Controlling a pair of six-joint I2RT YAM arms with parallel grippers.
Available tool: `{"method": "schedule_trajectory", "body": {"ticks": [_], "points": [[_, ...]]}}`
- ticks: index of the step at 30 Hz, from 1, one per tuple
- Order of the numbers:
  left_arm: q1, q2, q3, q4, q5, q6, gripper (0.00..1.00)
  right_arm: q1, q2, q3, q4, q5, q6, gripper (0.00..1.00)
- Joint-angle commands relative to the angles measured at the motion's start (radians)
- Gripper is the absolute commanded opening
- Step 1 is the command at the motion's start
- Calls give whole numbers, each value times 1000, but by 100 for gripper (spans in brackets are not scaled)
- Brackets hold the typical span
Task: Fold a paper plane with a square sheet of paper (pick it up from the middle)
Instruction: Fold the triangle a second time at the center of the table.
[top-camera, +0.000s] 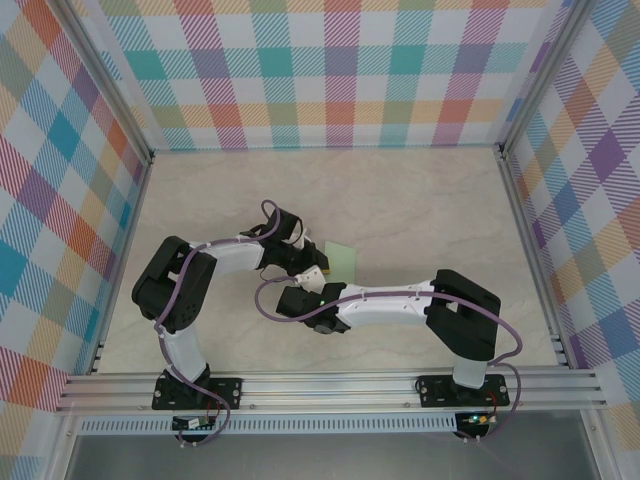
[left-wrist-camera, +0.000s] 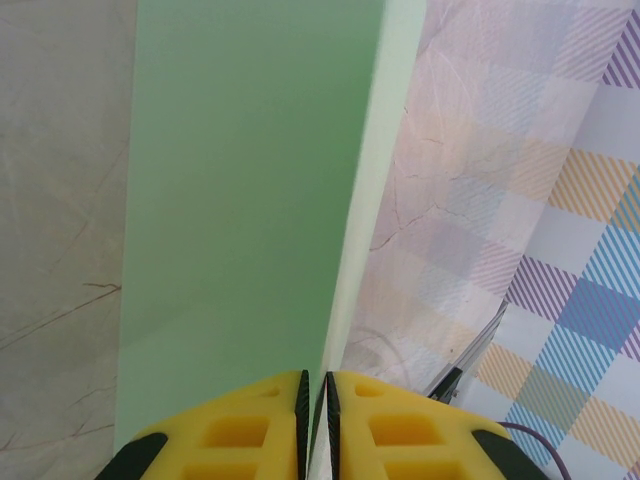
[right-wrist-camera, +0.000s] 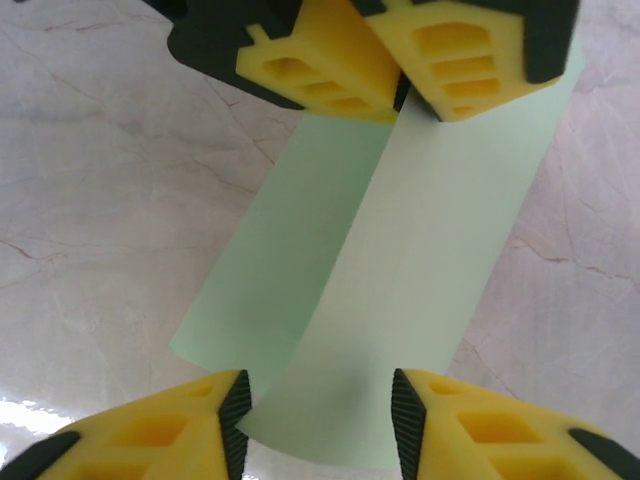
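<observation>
I have the left gripper (left-wrist-camera: 315, 400) pinching the square sheet of paper (left-wrist-camera: 240, 200) along its fold; the right gripper (right-wrist-camera: 318, 405), at its seven o'clock, is spread astride it.

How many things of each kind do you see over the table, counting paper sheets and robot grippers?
Pale green paper sheet: 1
Grippers with yellow fingers: 2 (left gripper, right gripper)
Total: 3
</observation>
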Motion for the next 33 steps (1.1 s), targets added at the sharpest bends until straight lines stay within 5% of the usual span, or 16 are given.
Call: {"method": "schedule_trajectory", "body": {"ticks": [1, 18, 25, 33], "points": [[-13, 7, 27, -31, 8, -4, 15, 6, -43, -13, -24, 45, 14, 39], [-15, 8, 33, -50, -7, 3, 15, 7, -75, -43, 8, 40, -2, 13], [-15, -3, 34, -73, -27, 14, 16, -3, -95, -62, 35, 30, -15, 10], [-15, -92, 24, -172, -199, 32, 27, -105, -203, -181, 229, -253, -100, 3]]}}
